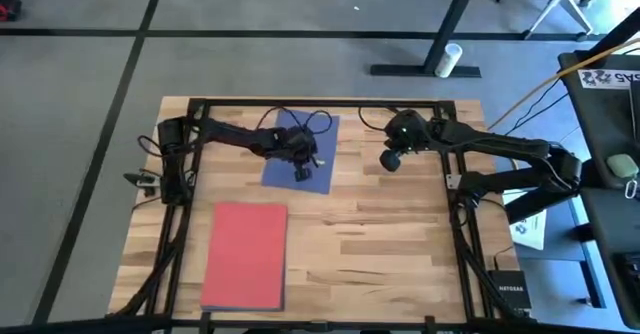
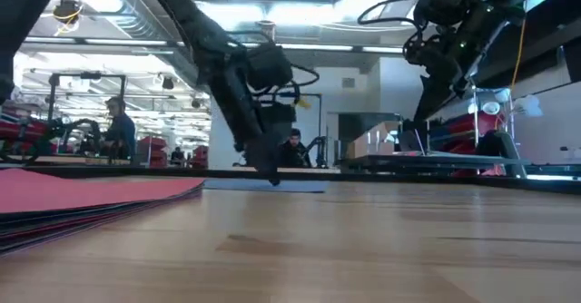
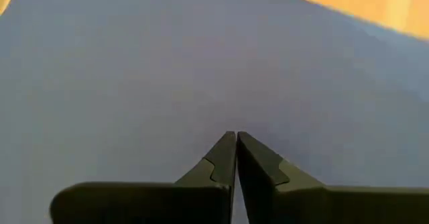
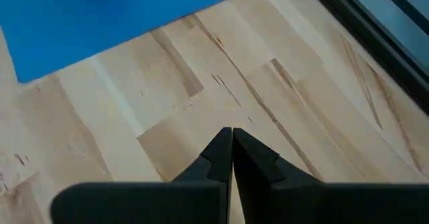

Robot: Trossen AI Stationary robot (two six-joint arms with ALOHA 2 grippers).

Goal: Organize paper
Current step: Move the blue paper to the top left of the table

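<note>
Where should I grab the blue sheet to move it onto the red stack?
Probably the blue sheet's near edge, the one facing the red stack, coming in low from the bare wood. It lies flat on the table, so only an edge or corner offers purchase. The left gripper, fingers together, sits on the sheet close to that edge; the right gripper, also shut, hangs above bare wood beside it.

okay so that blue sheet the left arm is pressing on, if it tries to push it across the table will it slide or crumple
The blue sheet lies flat on smooth wood, so it probably slides easily. It looks thin, so likely light and floppy; a push at its edge could buckle it. The left claw, shut with its tips down on the sheet, should drag it.
</note>
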